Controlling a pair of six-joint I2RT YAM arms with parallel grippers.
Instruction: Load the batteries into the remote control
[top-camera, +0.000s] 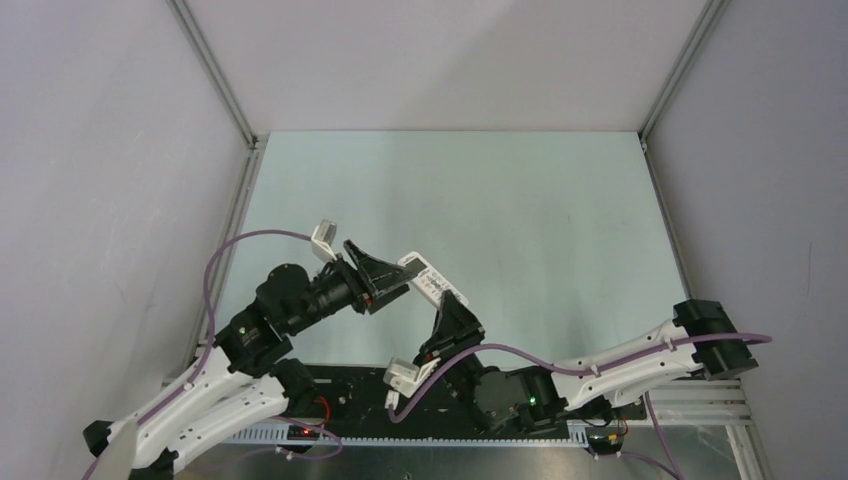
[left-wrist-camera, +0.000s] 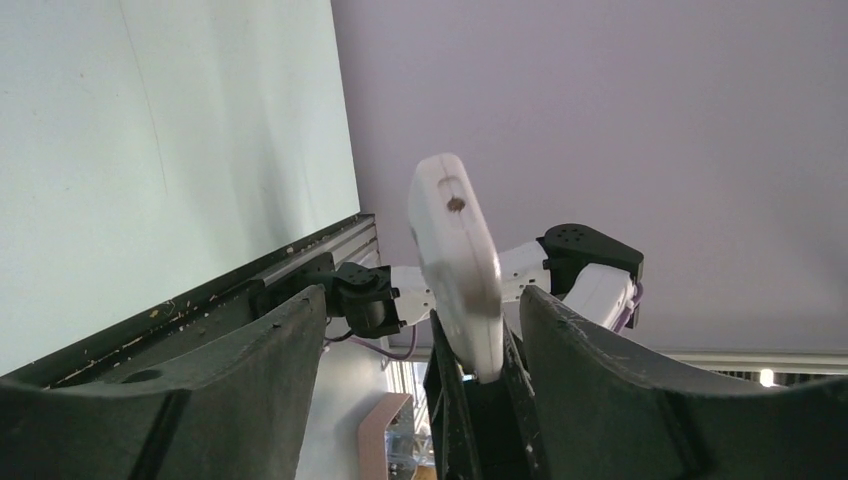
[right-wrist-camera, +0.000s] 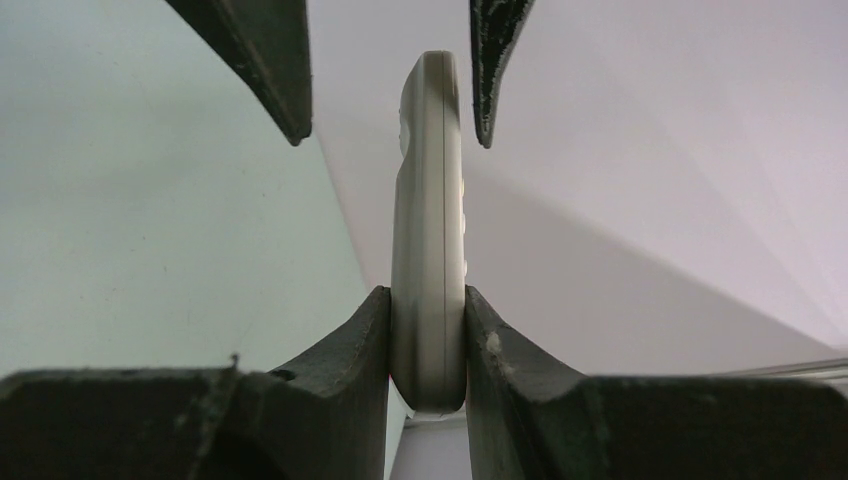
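Note:
The white remote control (top-camera: 428, 277) is held in the air over the near middle of the table. My right gripper (top-camera: 455, 312) is shut on its near end; in the right wrist view the fingers (right-wrist-camera: 372, 340) clamp the remote's (right-wrist-camera: 430, 210) two flat faces, and I see it edge-on. My left gripper (top-camera: 385, 272) is open, with its jaws on either side of the remote's far end. In the left wrist view the remote (left-wrist-camera: 455, 250) stands between the spread fingers (left-wrist-camera: 290, 330). No batteries are in view.
The pale green table top (top-camera: 520, 220) is bounded by grey walls and aluminium posts (top-camera: 215, 70). A dark rail (top-camera: 350, 385) runs along the near edge. White camera modules with purple cables sit on both wrists (top-camera: 325, 238).

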